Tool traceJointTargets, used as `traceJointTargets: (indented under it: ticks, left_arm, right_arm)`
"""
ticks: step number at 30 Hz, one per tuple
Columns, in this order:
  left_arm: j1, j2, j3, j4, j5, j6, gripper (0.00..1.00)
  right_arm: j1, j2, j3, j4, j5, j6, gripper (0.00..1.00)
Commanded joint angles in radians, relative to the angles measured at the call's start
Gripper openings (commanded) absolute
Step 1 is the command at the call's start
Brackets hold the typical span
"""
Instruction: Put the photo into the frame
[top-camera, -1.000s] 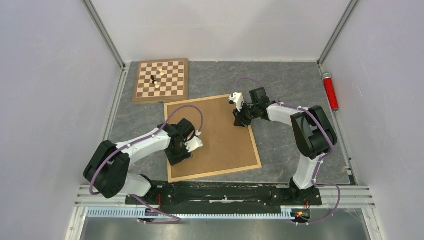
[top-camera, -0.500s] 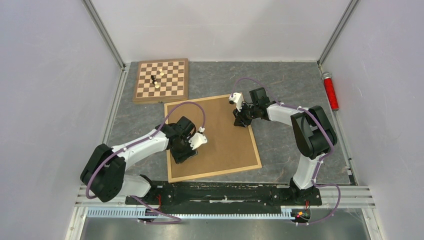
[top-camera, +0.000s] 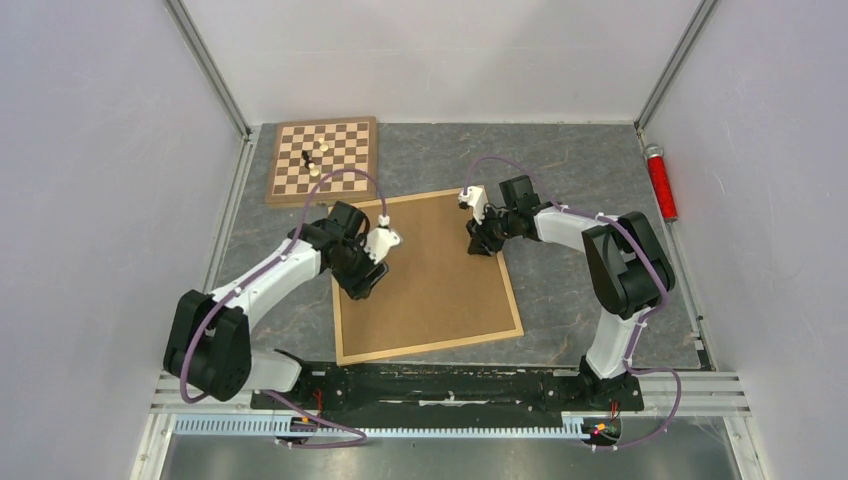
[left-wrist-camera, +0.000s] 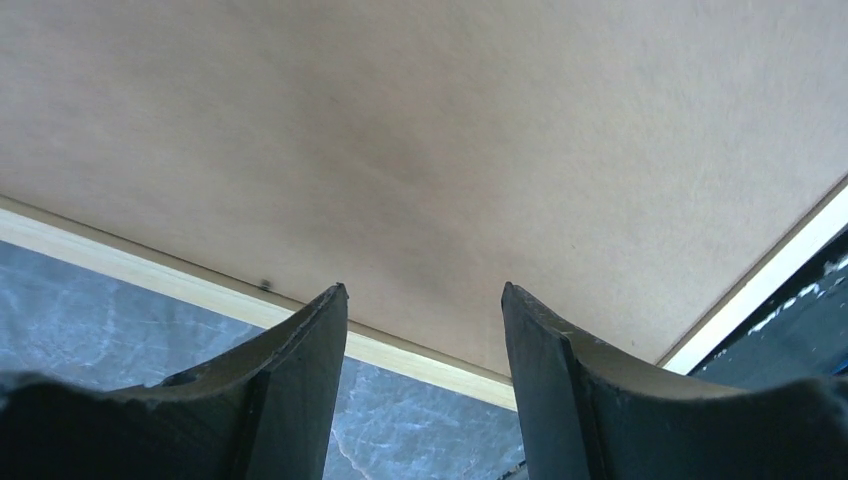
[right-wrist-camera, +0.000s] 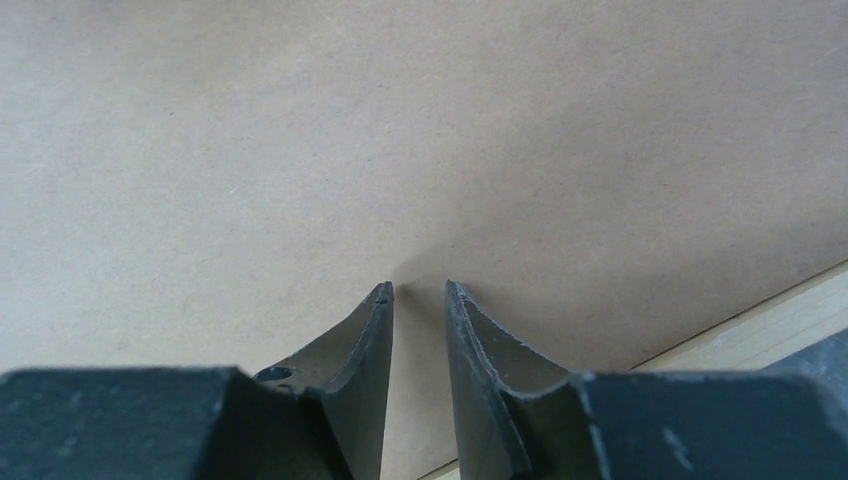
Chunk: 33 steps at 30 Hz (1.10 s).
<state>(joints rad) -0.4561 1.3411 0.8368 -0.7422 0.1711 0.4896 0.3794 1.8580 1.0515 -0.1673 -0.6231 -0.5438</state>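
Flat on the middle of the counter (top-camera: 580, 170), one frame (top-camera: 431, 346) of light wood, back side up, filled by one brown backing board (top-camera: 430, 290). Over its left edge, the left end effector (left-wrist-camera: 422, 292), fingers wide apart, nothing between them. Near its far right corner, the right end effector (right-wrist-camera: 419, 290), tips down by the board, only a thin gap, gripping nothing. Farther back, one chessboard (top-camera: 345, 170) with three pieces (top-camera: 314, 170): one dark, two light. By the right wall, one red tube (top-camera: 660, 185).
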Motion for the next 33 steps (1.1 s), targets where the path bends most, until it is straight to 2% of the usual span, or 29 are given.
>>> traceJointTargets:
  ticks: [1, 7, 10, 15, 22, 28, 33]
  left_arm:
    - [0.094, 0.054, 0.107, 0.036, 0.146, -0.055, 0.65]
    - [0.192, 0.158, 0.214, 0.033, 0.258, -0.098, 0.65]
    - [0.204, 0.192, 0.268, -0.054, 0.268, -0.034, 0.65]
    - [0.204, 0.182, 0.282, -0.179, 0.229, 0.077, 0.65]
    - [0.203, 0.087, 0.202, -0.332, 0.16, 0.205, 0.65]
    - [0.182, -0.014, 0.072, -0.34, 0.078, 0.246, 0.65]
    - [0.142, -0.072, 0.0, -0.295, 0.035, 0.219, 0.65]
  right_arm:
    - [0.003, 0.015, -0.043, -0.236, 0.0, 0.004, 0.3]
    - [-0.006, -0.027, 0.0, -0.299, -0.067, -0.038, 0.45]
    - [-0.012, -0.036, 0.033, -0.35, -0.113, -0.083, 0.5]
    - [-0.011, -0.026, 0.066, -0.412, -0.177, -0.145, 0.52]
    - [-0.011, -0.022, 0.048, -0.43, -0.209, -0.197, 0.53]
    - [-0.001, -0.016, 0.058, -0.428, -0.186, -0.182, 0.51]
    - [0.012, -0.024, 0.035, -0.398, -0.124, -0.141, 0.51]
